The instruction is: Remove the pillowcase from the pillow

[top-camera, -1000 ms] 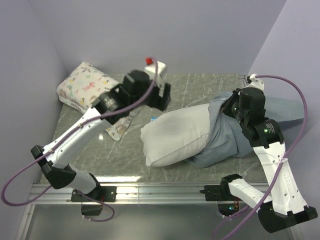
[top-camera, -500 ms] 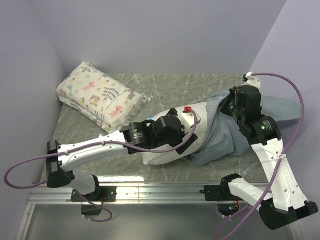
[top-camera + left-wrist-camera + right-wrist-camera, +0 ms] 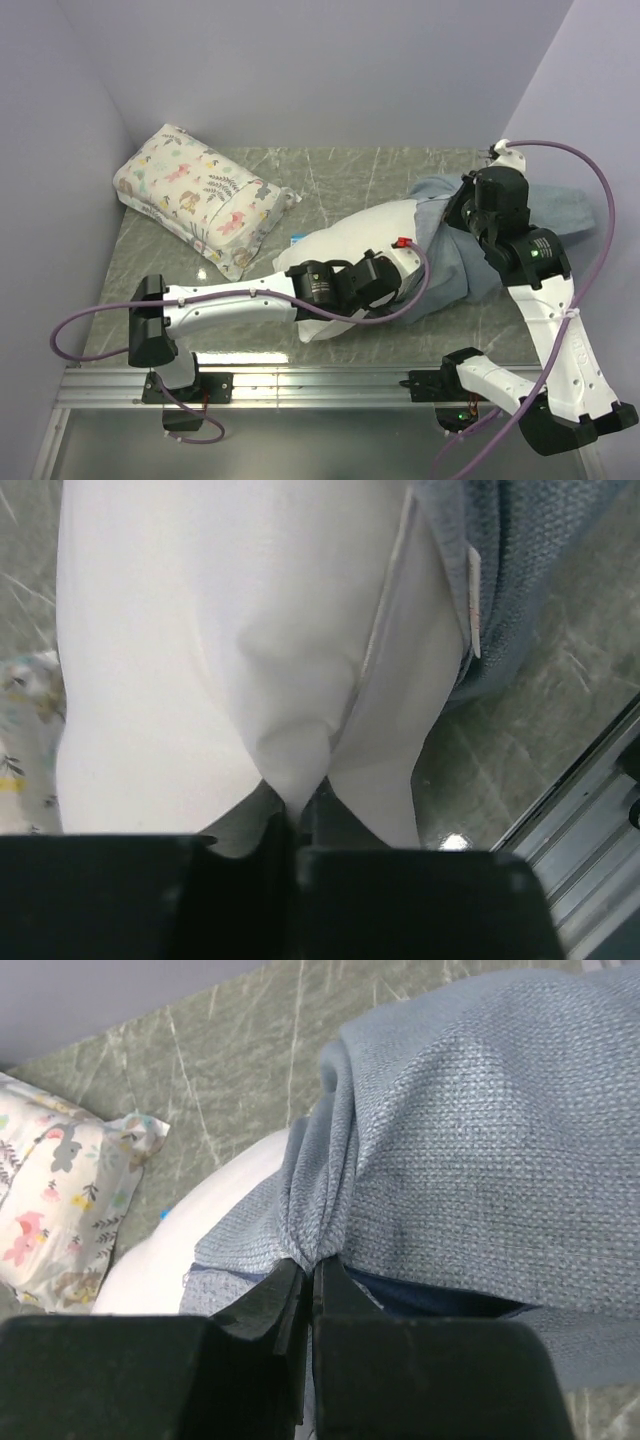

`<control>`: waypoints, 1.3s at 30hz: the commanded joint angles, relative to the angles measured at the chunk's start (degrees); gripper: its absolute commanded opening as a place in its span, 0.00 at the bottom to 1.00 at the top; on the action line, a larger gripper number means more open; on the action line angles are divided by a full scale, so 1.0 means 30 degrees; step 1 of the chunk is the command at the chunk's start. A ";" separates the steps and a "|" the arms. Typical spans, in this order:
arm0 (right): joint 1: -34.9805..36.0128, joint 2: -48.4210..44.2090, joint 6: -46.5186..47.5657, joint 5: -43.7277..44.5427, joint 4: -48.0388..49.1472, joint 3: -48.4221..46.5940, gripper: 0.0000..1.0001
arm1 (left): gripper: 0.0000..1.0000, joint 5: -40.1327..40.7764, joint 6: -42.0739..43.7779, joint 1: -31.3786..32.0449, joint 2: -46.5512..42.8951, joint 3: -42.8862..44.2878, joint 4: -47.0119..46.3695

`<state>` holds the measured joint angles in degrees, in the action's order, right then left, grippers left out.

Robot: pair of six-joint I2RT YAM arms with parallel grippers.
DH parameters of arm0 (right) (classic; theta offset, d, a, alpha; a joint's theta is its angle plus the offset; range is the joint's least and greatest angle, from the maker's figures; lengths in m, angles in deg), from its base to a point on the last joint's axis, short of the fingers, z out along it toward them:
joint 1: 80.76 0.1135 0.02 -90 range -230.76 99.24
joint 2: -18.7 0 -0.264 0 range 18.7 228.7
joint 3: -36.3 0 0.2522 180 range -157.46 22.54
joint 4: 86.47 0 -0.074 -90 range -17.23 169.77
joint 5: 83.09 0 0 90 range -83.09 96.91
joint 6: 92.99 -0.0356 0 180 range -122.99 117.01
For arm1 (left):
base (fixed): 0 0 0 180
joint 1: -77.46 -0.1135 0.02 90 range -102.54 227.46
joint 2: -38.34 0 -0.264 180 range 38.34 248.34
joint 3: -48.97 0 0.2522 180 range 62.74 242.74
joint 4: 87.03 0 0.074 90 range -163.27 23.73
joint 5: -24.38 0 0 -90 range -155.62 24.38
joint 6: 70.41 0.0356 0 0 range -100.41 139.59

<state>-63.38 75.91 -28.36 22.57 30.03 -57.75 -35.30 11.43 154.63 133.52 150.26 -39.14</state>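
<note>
Case (image 3: 452,278) partly off pillow (image 3: 335,250)

From above, you see the pillow in the middle of the table (image 3: 400,170), its right end inside the case. On your left wrist view, the left gripper (image 3: 297,815) is pinched tight on white pillow fabric. On your right wrist view, the right gripper (image 3: 310,1272) clamps a bunched case fold

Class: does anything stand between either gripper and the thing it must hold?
Nothing visible does. The right gripper pinches the pillowcase, and the left gripper pinches the pillow. The floral pillow lies apart, far left.
</note>
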 commanded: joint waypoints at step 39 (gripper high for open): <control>0.0099 -0.0697 -0.0008 0.2404 0.5883 0.4021 0.85 | 0.00 -0.9500 -0.6245 -1.5029 0.1378 0.1702 -0.0977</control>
<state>-59.07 76.11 -26.28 28.43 49.42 -52.79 -68.13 -8.92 109.87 135.16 153.61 -46.23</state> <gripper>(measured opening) 0.849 0.042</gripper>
